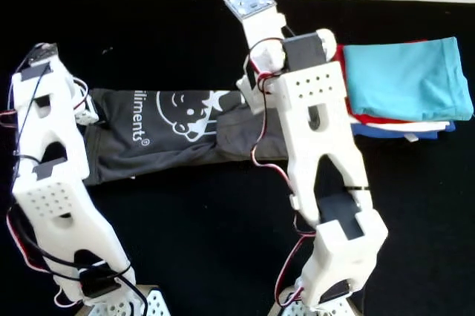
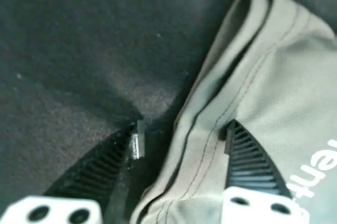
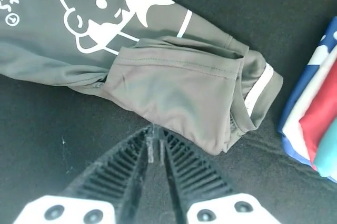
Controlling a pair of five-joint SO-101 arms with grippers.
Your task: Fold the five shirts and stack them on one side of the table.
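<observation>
Four folded shirts (image 1: 404,82) stacked on the desk (image 1: 185,242), one grey shirt (image 1: 171,134) with white print nearby; left gripper (image 2: 184,129) open astride its edge, right gripper (image 3: 156,134) closed, empty.

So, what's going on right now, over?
Left gripper open, straddling edge of grey shirt. Right gripper shut, empty, beside it. Folded stack off to the side.

Across the black bench (image 1: 185,242), a dark grey shirt (image 1: 171,142) with white print, partly folded. Over its left end, the left arm (image 1: 52,175); over its right end, the right arm (image 1: 319,130). Far right, a stack of folded shirts (image 1: 408,79), turquoise on top, just beside the right arm.
</observation>
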